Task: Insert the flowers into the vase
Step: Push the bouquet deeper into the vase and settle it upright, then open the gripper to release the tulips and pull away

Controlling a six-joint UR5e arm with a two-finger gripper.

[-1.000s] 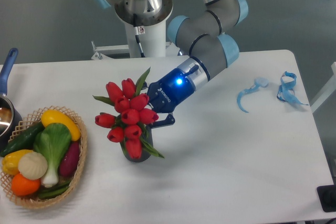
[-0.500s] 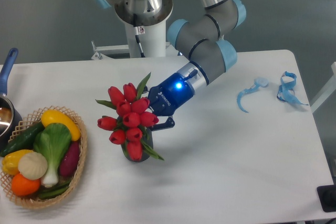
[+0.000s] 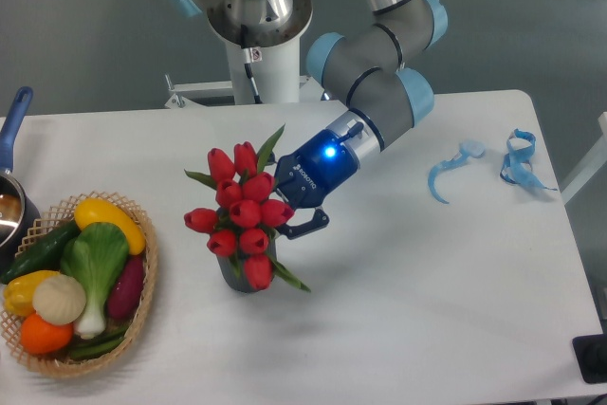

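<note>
Red tulips (image 3: pixel 243 218): bunched over the vase's mouth, hiding most of it.
Vase (image 3: pixel 237 277): dark grey, on the white table (image 3: pixel 427 291), just right of the wicker basket (image 3: pixel 142 305).
Gripper (image 3: pixel 287 222): blue-lit, reaching in from the right, clenched on the tulips' stems.
Basket contents: toy vegetables (image 3: pixel 81 272).
Far right: blue ribbons (image 3: pixel 517 160).

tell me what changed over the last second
The gripper shifted slightly right, carrying the flowers with it; the bunch now sits more upright over the vase. It keeps its hold on the stems. The vase, basket and blue ribbons stayed put.
</note>
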